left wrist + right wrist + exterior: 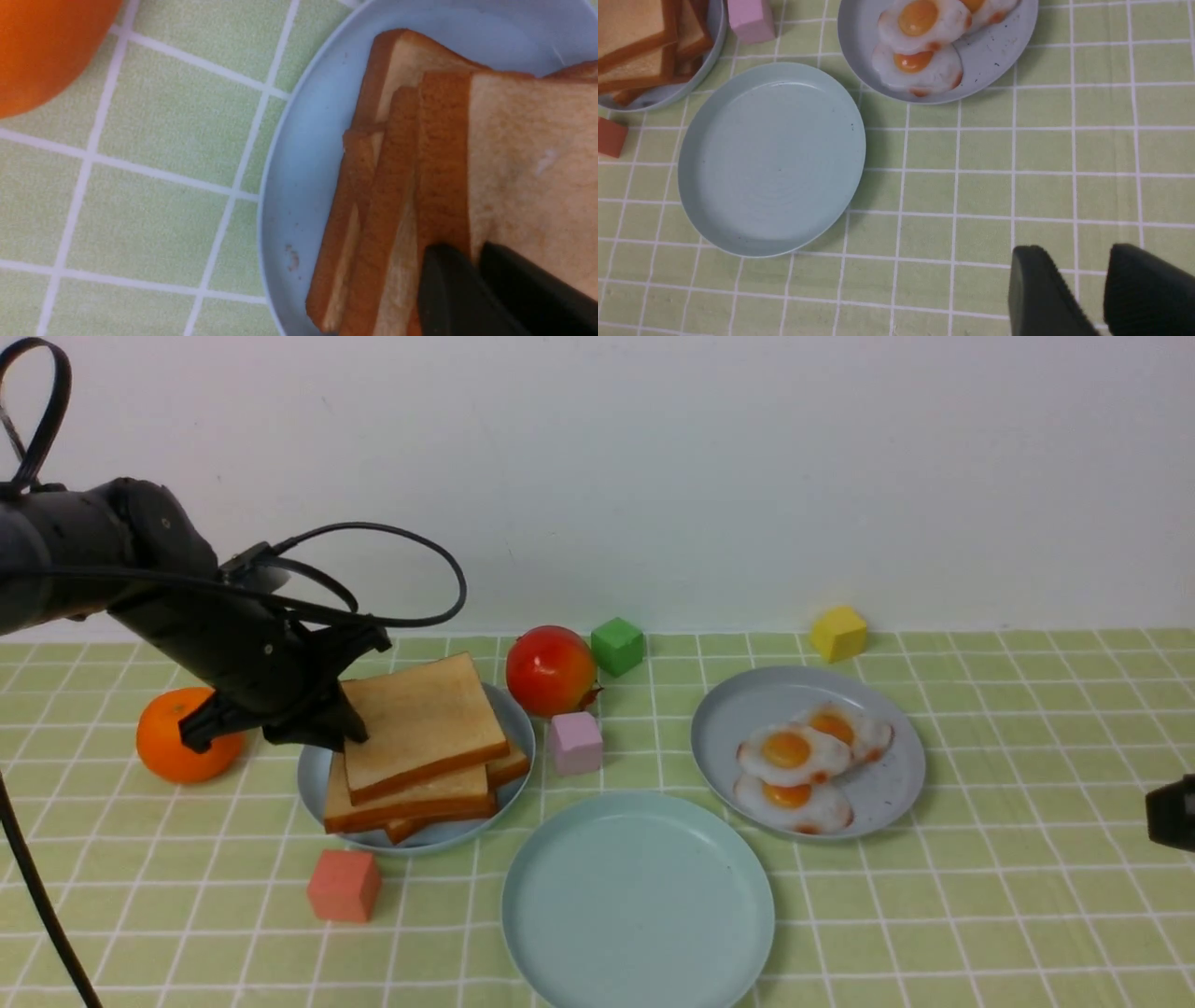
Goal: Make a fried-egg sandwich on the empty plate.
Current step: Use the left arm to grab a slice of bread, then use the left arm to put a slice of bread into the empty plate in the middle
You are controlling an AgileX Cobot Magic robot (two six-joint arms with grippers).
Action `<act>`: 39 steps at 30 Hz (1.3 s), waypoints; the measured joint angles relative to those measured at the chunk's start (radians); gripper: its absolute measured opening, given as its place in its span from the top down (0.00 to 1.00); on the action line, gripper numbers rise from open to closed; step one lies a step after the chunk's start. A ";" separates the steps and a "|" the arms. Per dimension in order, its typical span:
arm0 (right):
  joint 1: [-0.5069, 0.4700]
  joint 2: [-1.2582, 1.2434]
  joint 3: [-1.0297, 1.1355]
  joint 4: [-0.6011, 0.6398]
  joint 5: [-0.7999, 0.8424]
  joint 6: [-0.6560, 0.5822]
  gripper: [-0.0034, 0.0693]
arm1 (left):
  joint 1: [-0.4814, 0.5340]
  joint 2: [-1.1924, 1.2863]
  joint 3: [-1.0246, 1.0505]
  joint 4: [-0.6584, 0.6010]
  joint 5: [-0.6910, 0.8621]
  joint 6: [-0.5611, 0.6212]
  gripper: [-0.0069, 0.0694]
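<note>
Several toast slices are stacked on a grey-blue plate [317, 784] at the left. My left gripper [347, 733] [472, 252] is shut on the left edge of the top toast slice [425, 719] [528, 163], which sits tilted on the stack. The empty plate [638, 901] [770, 158], pale mint green, lies at the front centre. Three fried eggs [794, 751] [920, 18] overlap on another grey-blue plate [896, 784] [999, 56] at the right. My right gripper [1078, 249] hovers open over bare cloth to the right of the empty plate; only its tip [1172, 812] shows in the front view.
An orange [182, 737] [42, 46] lies left of the toast plate. A red fruit [551, 670], green cube [617, 646] and yellow cube [838, 633] stand at the back. A pink cube [575, 743] [749, 18] sits between the plates, a red cube [344, 885] [609, 136] in front of the toast.
</note>
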 joint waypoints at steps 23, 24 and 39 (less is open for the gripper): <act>0.000 0.000 0.000 0.002 0.011 -0.040 0.62 | -0.361 -0.097 0.142 -0.174 -0.002 0.136 0.85; 0.000 0.000 0.000 0.002 0.011 -0.040 0.62 | -0.366 -0.078 0.143 -0.185 -0.010 0.136 0.85; 0.000 0.174 0.000 0.028 -0.065 0.176 0.46 | -0.370 0.027 0.145 -0.208 -0.020 0.135 0.68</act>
